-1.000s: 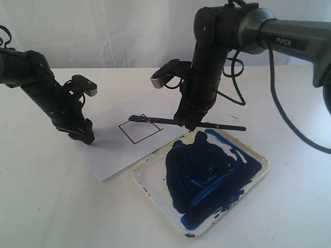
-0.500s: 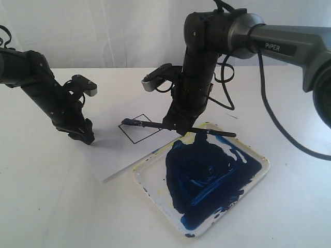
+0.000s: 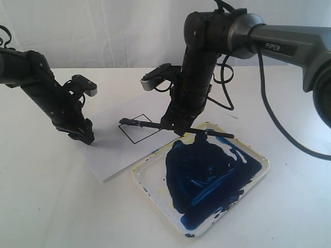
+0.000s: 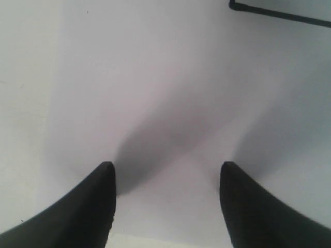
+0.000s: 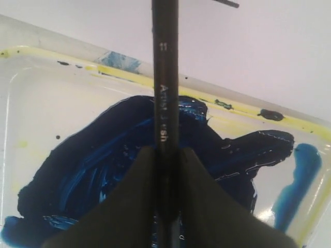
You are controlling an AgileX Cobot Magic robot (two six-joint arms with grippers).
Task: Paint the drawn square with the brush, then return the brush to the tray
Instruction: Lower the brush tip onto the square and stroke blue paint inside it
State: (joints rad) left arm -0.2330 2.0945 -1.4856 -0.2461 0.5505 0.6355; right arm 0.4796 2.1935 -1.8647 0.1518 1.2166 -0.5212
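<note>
**Ana:** What is your right tool doing?

**Me:** My right tool (image 3: 176,126) is pinching the brush (image 3: 147,124) partway along its black handle. On the right wrist camera I see both fingers pressed against the shaft from either side, with pale lettering on the shaft just past them.

**Ana:** How does the brush lie?

**Me:** Nearly level. Its dark tip sits over the near-left corner of the square (image 3: 138,132), and the handle end sticks out the other way over the far rim of the tray (image 3: 142,181). I cannot tell whether the bristles touch the sheet.

**Ana:** And the square itself?

**Me:** It has a thin black outline and is white inside. It sits on the paper (image 3: 111,155), just beside the tray's far-left corner.

**Ana:** The tray?

**Me:** It is on the desk (image 3: 46,206) in front of the paper, with its corner overlapping the sheet's edge. A broad smear of dark blue paint (image 3: 207,175) covers most of its floor, and there are yellowish marks along the rim. My right tool hangs above that far rim.

**Ana:** Left side?

**Me:** My left tool (image 3: 85,137) is spread wide and has nothing between its fingers. It points down at the left end of the paper, well apart from the brush. On its wrist camera I see bare sheet between the two black tips, plus one stretch of the square's outline. I cannot tell whether the tips rest on the paper.
</note>
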